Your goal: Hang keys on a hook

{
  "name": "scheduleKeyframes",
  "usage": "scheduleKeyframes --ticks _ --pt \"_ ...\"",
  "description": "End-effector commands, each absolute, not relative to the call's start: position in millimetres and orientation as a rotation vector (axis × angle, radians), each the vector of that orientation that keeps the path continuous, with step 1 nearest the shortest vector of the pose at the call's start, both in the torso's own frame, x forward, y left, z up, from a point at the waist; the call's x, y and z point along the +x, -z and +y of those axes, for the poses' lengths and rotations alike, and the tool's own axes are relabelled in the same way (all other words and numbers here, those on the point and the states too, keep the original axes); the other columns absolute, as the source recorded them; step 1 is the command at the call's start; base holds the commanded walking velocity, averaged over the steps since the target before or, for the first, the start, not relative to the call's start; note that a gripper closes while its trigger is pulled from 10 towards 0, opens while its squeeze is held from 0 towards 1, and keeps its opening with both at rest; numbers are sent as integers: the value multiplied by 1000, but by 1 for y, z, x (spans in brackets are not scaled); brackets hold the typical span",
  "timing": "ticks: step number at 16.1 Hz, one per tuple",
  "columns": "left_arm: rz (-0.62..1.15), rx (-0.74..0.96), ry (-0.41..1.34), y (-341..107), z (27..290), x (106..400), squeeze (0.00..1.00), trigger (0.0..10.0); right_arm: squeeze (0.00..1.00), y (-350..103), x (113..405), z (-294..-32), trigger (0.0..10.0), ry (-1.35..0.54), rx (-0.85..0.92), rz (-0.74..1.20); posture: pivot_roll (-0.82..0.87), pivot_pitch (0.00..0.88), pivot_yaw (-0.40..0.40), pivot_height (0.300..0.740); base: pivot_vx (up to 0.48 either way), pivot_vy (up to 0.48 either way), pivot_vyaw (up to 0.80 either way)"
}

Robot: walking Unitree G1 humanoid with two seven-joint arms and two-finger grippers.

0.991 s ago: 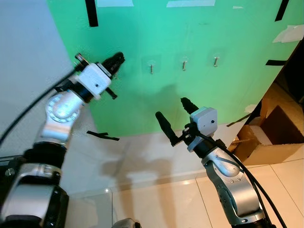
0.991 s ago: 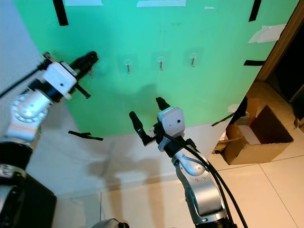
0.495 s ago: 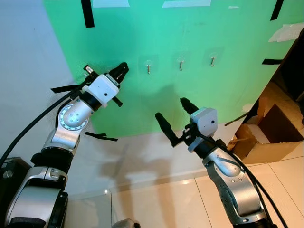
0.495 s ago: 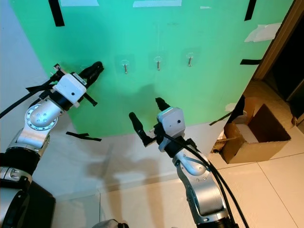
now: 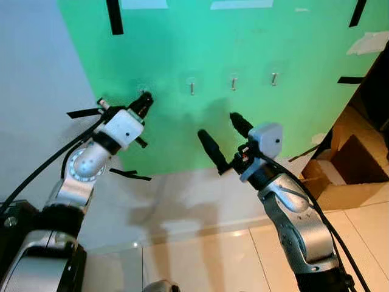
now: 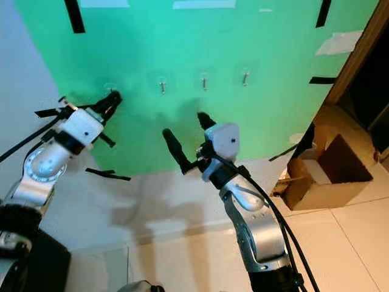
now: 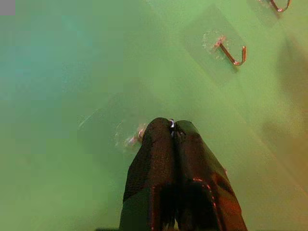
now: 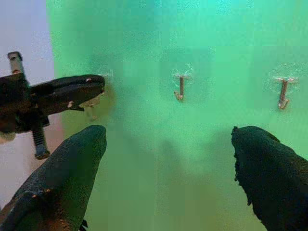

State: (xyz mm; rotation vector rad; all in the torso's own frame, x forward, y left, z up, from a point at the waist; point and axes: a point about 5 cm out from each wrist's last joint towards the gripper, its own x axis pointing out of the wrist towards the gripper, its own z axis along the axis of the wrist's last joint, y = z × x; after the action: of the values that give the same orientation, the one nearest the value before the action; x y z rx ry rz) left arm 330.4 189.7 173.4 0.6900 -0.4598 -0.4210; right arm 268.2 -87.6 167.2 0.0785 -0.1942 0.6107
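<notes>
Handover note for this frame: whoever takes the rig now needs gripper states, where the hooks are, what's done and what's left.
Left gripper: fingers pressed shut, tips at the leftmost hook on the green wall. Whether keys are pinched there cannot be made out.
Right gripper: open, empty, raised short of the wall.
Three more hooks to the right hang bare.
Done: left gripper brought to the hook.
Left: confirm the keys are hung, release, back off.

Left gripper [image 6: 111, 97] at the leftmost hook [image 6: 110, 89] on a green wall [image 6: 182, 48], right gripper [image 6: 185, 136] spread open below three more hooks [image 6: 204, 81].
</notes>
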Motion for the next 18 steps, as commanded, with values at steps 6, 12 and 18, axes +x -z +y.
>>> scheduleKeyframes --ticks 6,12,18 --pt "-408 685 407 -158 196 320 0 10000 0 -171 268 -91 10000 -617 66 -200 -6 0 14 740 0 0 0" --pt "-389 656 423 -151 185 317 0 10000 0 -170 265 -92 10000 -620 45 -195 -27 0 22 740 0 0 0" --pt "-691 461 302 -220 179 314 0 10000 0 -171 266 -89 10000 -627 56 -203 5 0 -8 740 0 0 0"
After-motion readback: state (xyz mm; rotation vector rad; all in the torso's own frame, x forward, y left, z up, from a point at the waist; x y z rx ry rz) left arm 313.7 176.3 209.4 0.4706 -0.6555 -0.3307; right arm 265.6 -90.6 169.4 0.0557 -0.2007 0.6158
